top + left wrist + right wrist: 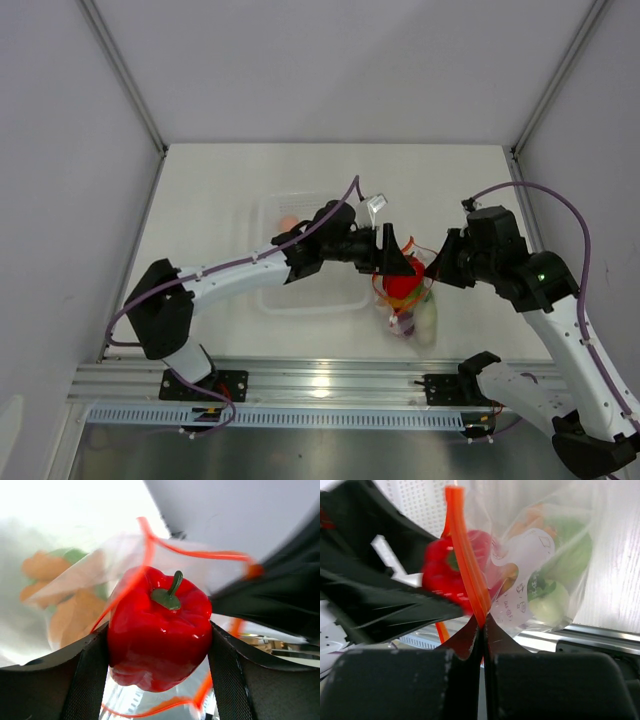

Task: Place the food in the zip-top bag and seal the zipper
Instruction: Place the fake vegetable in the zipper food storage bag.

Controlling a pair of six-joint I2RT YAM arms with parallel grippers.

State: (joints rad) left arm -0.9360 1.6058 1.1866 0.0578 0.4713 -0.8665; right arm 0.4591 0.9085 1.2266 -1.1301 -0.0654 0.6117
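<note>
Clear rigid tray [310,300] on white table [440,180]; aluminium rail [330,378] along near edge.

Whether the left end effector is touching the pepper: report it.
Touching. The left wrist view shows the left end effector pressed against both sides of the pepper, with no gap.

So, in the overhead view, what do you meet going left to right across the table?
Clear tray → red pepper → right gripper, pinching the orange zipper strip.
</note>
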